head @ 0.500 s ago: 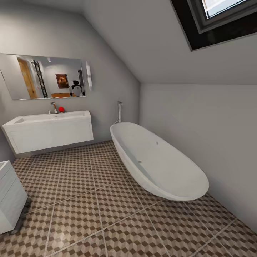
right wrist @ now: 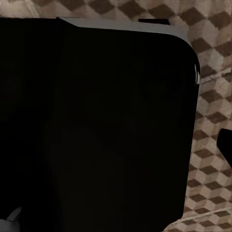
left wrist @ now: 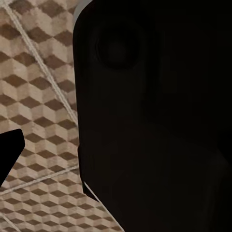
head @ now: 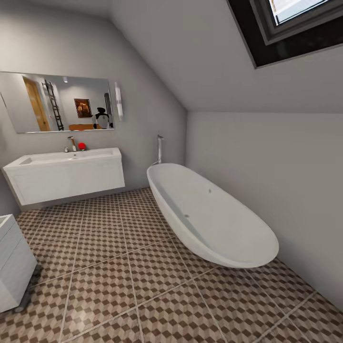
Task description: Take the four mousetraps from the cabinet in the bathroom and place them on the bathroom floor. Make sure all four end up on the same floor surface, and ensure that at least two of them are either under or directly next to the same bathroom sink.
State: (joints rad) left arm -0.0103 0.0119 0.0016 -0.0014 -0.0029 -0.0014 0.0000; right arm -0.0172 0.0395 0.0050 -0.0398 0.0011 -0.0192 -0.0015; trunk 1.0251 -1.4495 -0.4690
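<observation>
A white wall-hung sink (head: 66,174) with a chrome tap (head: 72,144) sits under a mirror (head: 59,102), above the cube-patterned floor (head: 143,286). An oval white bathtub (head: 209,214) stands to its right. Both wrist views show dark robot body over tiles; whether either gripper is open or closed cannot be told.

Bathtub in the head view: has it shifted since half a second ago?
No. The bathtub sits the same against the wall-hung sink and the floor tiles' grout lines.
</observation>
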